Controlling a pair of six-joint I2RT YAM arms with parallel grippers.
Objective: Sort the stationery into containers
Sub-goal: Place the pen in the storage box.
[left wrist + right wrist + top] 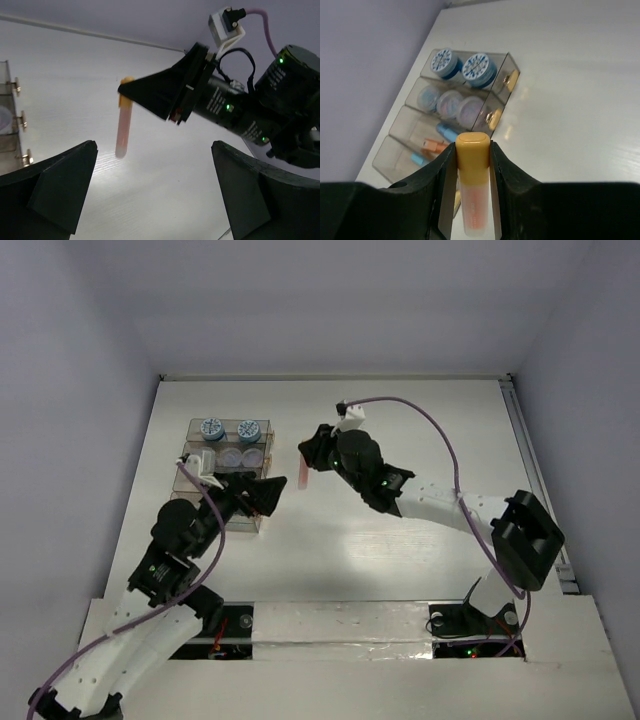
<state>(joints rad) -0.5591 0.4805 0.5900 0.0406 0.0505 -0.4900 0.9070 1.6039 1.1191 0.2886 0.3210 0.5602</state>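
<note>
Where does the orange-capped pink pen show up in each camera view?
Top external: the pen hangs near centre, just right of the trays, in the right gripper.
Left wrist: left of centre, hanging from the right gripper's tip.
Right wrist: bottom centre, cap up, clamped.
Shared landmark: the trays, at the left wrist view's left edge and the right wrist view's upper left.

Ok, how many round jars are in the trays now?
5: two blue-topped jars in the farthest tray, three paler jars in the next tray. The left arm may hide others.
</note>
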